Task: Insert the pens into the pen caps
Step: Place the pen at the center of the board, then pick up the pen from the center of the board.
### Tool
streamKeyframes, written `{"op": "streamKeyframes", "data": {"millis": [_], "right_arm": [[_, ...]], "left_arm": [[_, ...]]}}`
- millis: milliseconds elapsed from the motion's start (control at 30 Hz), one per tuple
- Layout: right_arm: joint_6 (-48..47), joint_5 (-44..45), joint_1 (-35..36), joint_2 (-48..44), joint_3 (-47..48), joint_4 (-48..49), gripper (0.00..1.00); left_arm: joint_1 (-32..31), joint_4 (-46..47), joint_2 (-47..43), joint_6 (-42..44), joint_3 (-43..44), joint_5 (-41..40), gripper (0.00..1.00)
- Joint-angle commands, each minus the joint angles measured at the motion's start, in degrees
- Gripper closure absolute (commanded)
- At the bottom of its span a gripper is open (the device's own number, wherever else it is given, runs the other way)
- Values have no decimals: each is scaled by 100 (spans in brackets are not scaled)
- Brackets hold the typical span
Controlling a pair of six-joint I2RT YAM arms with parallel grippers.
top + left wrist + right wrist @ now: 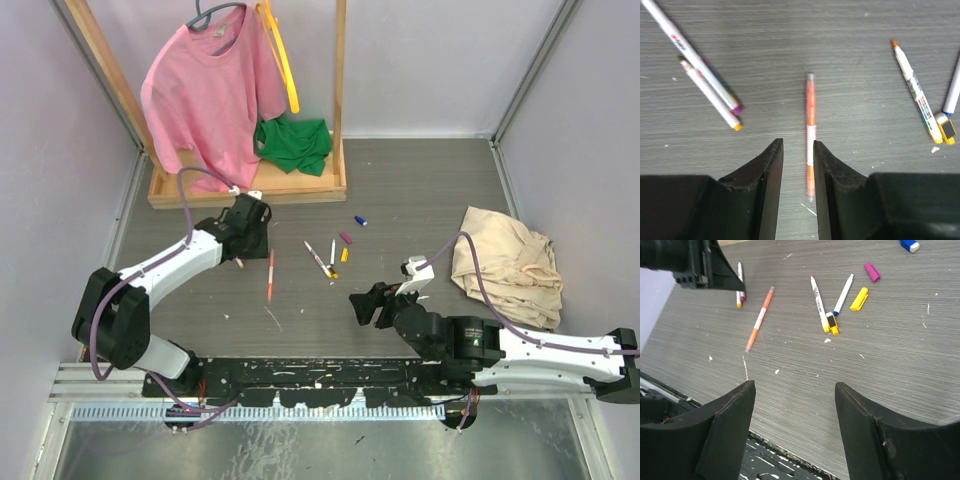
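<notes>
Left hand [797, 144], jaws slightly parted and gripping nothing, sits over one end of one orange pen [810, 115] lying on the table [865, 30]. Left of that pen are two pens [710, 95]. Right of it are two further pens [914, 90] and four loose caps [859, 298]. Right hand [793, 386] is wide open and empty.

The left arm [160, 265] and the right arm [540, 350] were white with big round black joints. Each one had a thin purple cable [186, 190] looping over it. The left gripper [798, 146] had two black pointy fingers [767, 175] with rough edges and one small round hole. The right gripper [795, 386] was black too, and its fingers [727, 420] were wide and shaped like wedges.
</notes>
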Motion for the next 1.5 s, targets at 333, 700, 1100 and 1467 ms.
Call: {"op": "streamKeyframes", "data": {"millis": [333, 700, 1100, 1467], "right_arm": [[118, 87, -8, 418, 333, -235, 30], [193, 3, -32, 309, 170, -242, 30], [214, -28, -71, 312, 138, -245, 29], [265, -41, -81, 392, 113, -245, 29]], "left_arm": [[1172, 239, -85, 264, 199, -326, 66], [1589, 478, 239, 104, -10, 12, 66], [1594, 711, 538, -83, -336, 86, 69], [1596, 746, 817, 12, -266, 13, 71]]}}
